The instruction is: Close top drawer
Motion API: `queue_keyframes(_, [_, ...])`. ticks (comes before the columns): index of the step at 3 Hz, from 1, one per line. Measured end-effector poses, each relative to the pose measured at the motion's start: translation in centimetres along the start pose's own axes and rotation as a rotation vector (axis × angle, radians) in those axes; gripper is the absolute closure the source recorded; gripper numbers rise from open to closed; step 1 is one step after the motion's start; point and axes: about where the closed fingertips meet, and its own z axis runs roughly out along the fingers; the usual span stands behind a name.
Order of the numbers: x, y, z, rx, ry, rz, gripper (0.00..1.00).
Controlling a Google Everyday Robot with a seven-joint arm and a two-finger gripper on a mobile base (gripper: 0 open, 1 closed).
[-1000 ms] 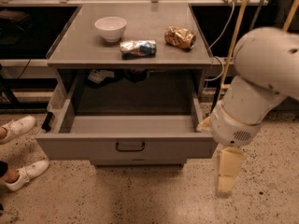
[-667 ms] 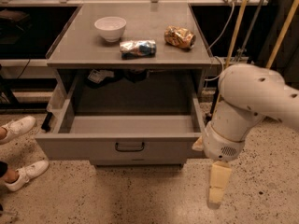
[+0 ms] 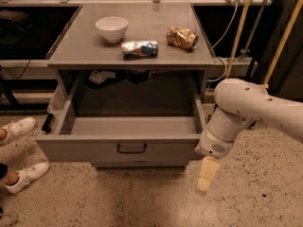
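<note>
The top drawer [image 3: 128, 148] is a wide grey metal drawer, pulled far out of the grey cabinet, with a small dark bar handle [image 3: 131, 149] at the centre of its flat front. Its inside looks bare but for a dark item with a white label at the back. My gripper [image 3: 206, 176] hangs from the white arm [image 3: 236, 112] just off the drawer's front right corner, pointing down at the floor, a little lower than the front panel. It holds nothing that I can see.
On the cabinet top [image 3: 85, 46] stand a white bowl [image 3: 111, 28] and two crushed cans lying on their sides. A person's white shoes [image 3: 19, 174] are on the speckled floor at left. Yellow poles [image 3: 239, 27] and cables stand at right.
My arm has swung left and down, bringing the gripper from right of the drawer to its front right corner. The drawer has not moved.
</note>
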Motion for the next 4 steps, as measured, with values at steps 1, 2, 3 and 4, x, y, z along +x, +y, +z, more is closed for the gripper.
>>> queue_keyframes(1, [-1.0,-3.1,0.1,0.052,-0.042,0.083,0.0])
queue_keyframes(2, [-3.1,-5.7,-1.4,0.129,-0.11,0.143,0.0])
queue_keyframes(3, [-10.3,-10.5,-2.7,0.197,-0.152,0.123,0.0])
queue_keyframes(4, [-10.3,-10.6,-2.6,0.193,-0.154,0.122,0.0])
